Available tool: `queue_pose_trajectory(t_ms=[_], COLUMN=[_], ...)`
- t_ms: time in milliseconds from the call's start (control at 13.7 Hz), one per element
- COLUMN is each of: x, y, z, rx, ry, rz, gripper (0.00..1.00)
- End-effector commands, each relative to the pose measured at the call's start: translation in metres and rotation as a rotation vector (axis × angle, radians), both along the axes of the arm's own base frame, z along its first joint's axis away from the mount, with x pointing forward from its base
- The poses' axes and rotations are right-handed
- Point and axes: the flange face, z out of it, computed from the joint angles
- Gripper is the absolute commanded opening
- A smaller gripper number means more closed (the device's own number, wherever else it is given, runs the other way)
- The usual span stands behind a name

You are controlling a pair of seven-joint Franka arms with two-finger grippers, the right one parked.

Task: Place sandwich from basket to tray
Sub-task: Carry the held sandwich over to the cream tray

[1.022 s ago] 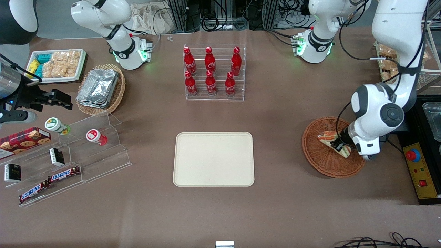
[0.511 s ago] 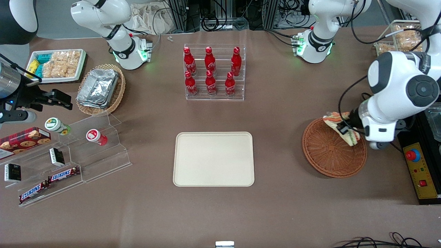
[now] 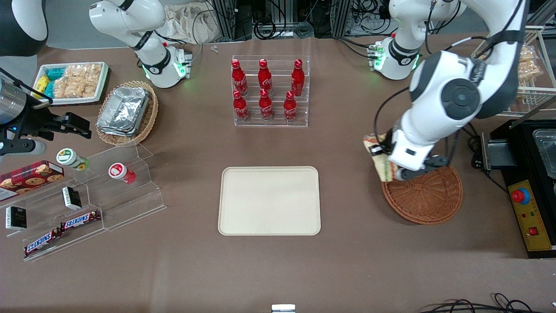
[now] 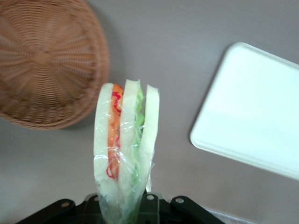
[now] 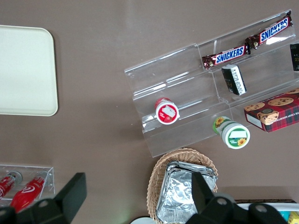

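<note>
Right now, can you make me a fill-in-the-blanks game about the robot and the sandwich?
1. The hand is shut on the ____.
2. The round wicker basket now has ____ in it.
3. The sandwich is wrapped in clear ____.
4. The cream tray lies nearer to the front camera than the rack of red ____.

Missing words: sandwich; nothing; plastic; bottles
</note>
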Motion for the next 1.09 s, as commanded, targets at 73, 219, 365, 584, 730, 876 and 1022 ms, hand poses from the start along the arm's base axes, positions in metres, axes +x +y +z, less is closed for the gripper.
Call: queue_pose_trajectory(t_ms=[73, 219, 365, 584, 730, 876, 1022], x=[0.023, 0.025, 0.020, 0.026, 0.028, 0.028, 0.030], y=[-0.067, -0.098, -0.130, -0.142, -0.151, -0.162, -0.164], z=[-0.015, -0.038, -0.060, -0.100, -0.132, -0.171, -0.201], rx=[-0.025, -0.020, 0.000, 0.014, -0.007, -0.016, -0.025], ry=[-0.011, -0.020, -0.045, -0.066, -0.064, -0.066, -0.070], rz=[-0.092, -0.160, -0.208, -0.239, -0.233, -0.253, -0.259], gripper=[0.00, 0.00, 0.00, 0.00, 0.00, 0.00, 0.00])
